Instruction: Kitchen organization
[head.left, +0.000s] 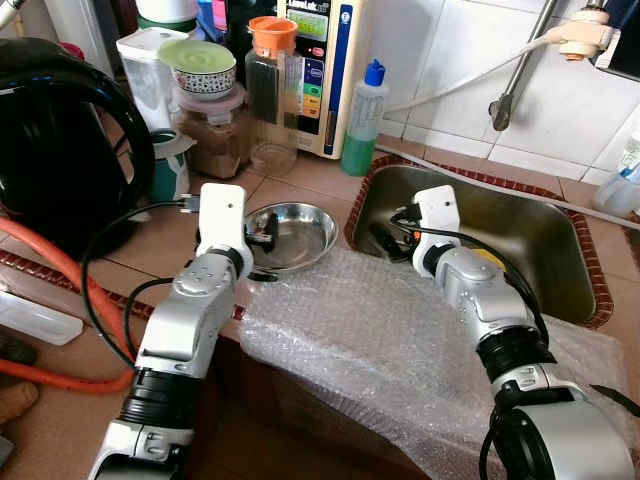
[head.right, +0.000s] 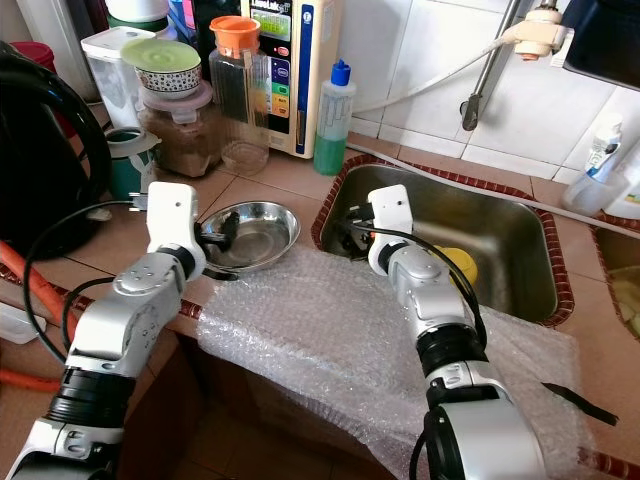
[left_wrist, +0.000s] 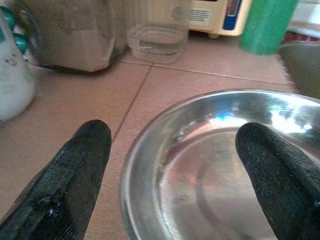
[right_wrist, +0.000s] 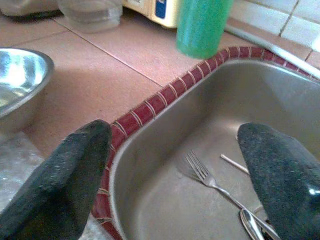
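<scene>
Steel bowl (head.left: 295, 232) sits on the tiled counter (head.left: 330, 185) just left of the sink (head.left: 540, 250), and everything else ranges around that bowl: behind it to the left stand a black kettle (head.left: 55, 140) and a brown-filled jar (head.left: 212, 135), straight behind it a clear pitcher with an orange lid (head.left: 272, 95), and behind it to the right a green bottle (head.left: 362, 120); the left gripper (left_wrist: 172, 170) hangs over the bowl's near left rim, fingers apart, one outside and one above the hollow; bubble wrap (head.left: 390, 340) lies in front of the bowl; the right gripper (right_wrist: 175, 170), fingers spread wide, straddles the sink's edge right of the bowl, above a fork (right_wrist: 210, 177)
</scene>
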